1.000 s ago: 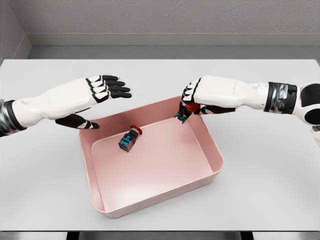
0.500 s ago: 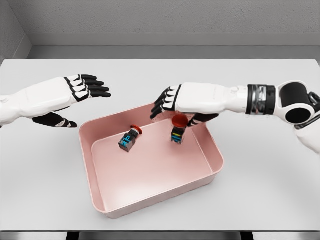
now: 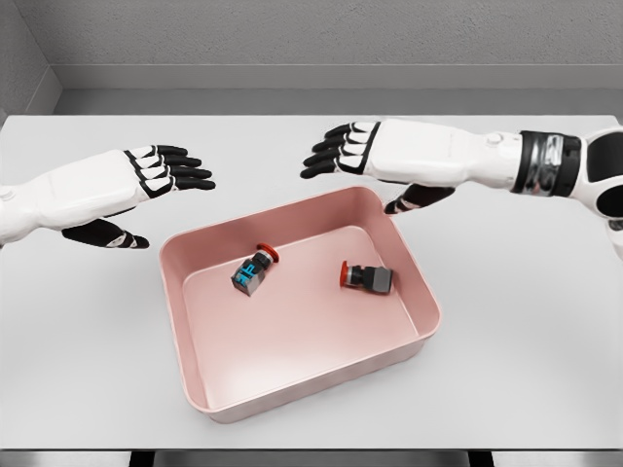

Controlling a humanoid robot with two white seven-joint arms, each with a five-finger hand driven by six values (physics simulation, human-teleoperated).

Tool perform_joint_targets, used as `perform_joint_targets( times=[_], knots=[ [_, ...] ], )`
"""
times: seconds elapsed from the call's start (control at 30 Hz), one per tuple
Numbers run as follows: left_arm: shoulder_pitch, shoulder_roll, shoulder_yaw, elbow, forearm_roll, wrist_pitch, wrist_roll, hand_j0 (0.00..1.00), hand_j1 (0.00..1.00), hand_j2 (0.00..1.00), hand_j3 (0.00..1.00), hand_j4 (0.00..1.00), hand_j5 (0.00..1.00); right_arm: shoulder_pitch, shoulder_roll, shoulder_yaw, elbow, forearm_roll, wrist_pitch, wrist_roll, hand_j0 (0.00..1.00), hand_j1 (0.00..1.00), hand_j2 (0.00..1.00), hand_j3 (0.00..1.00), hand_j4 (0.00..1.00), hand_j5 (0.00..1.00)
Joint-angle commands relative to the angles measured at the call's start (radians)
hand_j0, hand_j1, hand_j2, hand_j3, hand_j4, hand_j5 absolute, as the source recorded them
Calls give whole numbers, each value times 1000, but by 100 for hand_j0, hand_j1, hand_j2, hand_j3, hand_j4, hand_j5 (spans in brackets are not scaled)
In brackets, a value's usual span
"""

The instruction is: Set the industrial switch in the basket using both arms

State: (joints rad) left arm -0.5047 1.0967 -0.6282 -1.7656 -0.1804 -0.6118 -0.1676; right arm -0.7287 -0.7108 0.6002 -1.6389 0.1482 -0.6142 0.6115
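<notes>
A pink basket sits on the grey table in the middle of the head view. Two industrial switches lie on its floor, each dark-bodied with a red cap: one toward the left, the other on its side near the right wall. My left hand hovers to the left of the basket, fingers spread and holding nothing. Above the basket's far right corner hangs my right hand, its fingers also spread and holding nothing.
The grey table stretches around the basket on all sides. A grey wall runs behind the table's far edge. The table's near edge lies close below the basket.
My right hand has let go of the second switch, which dropped onto the basket floor and tipped on its side. That hand rose and drew back. The basket shifted slightly.
</notes>
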Motion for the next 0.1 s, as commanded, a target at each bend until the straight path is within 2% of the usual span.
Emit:
perform_joint_targets(
  times=[0.0, 0.07],
  knots=[
    [0, 2, 1, 0, 7, 1, 0, 100, 100, 100, 100, 100, 100, 9, -99, -56, 40, -22, 3, -1, 100, 100, 100, 100, 100, 100],
    [0, 2, 2, 0, 7, 1, 0, 100, 100, 100, 100, 100, 100, 29, -138, -68, 111, -22, 3, -1, 100, 100, 100, 100, 100, 100]
  ],
)
